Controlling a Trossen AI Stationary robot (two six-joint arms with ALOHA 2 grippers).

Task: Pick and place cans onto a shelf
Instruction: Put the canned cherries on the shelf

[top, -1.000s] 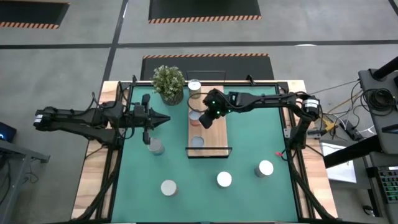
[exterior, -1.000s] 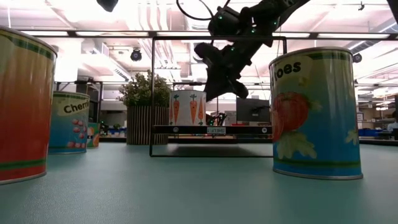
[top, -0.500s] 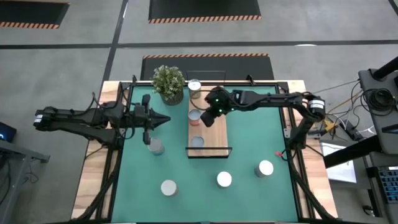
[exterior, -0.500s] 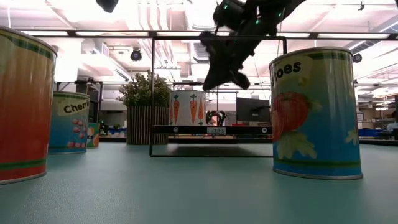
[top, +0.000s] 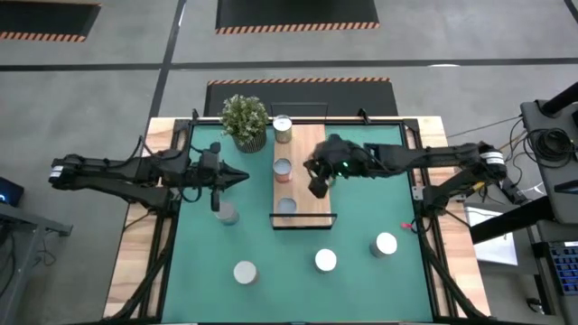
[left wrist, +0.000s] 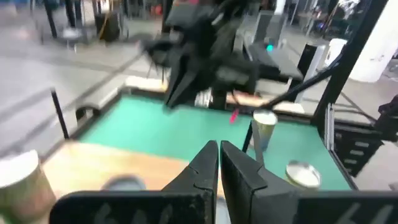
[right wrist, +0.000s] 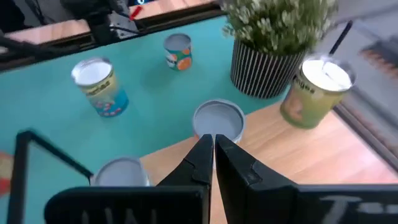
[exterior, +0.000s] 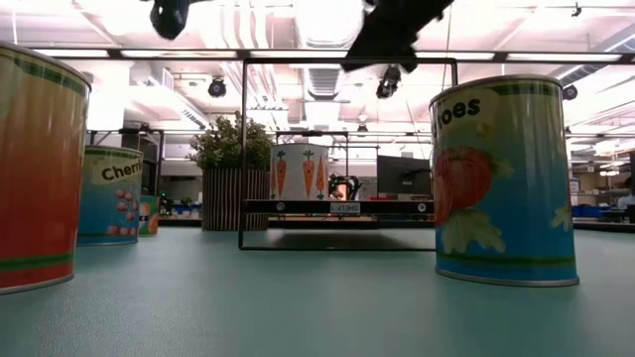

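Three cans stand upright on the wooden shelf (top: pixel 307 194): one at its far end (top: pixel 283 129), one in the middle (top: pixel 283 169) and one near its front (top: pixel 286 206). More cans stand on the green mat (top: pixel 225 213) (top: pixel 245 272) (top: pixel 325 261) (top: pixel 386 244). My right gripper (top: pixel 313 176) hangs shut and empty high above the shelf's right side, and in its wrist view (right wrist: pixel 213 146) it points at the middle can (right wrist: pixel 218 121). My left gripper (top: pixel 242 177) is shut and empty above the mat, left of the shelf (left wrist: pixel 219 155).
A potted plant (top: pixel 245 120) stands at the far edge beside the shelf's far end. The shelf's black wire frame (exterior: pixel 243 149) rises at its ends. In the low view two large cans (exterior: pixel 35 169) (exterior: pixel 501 178) stand close to the camera.
My right gripper has risen and drawn back toward the table's right edge, away from the middle can on the shelf, rolling as it went. It has stayed shut. The cans have kept their places.
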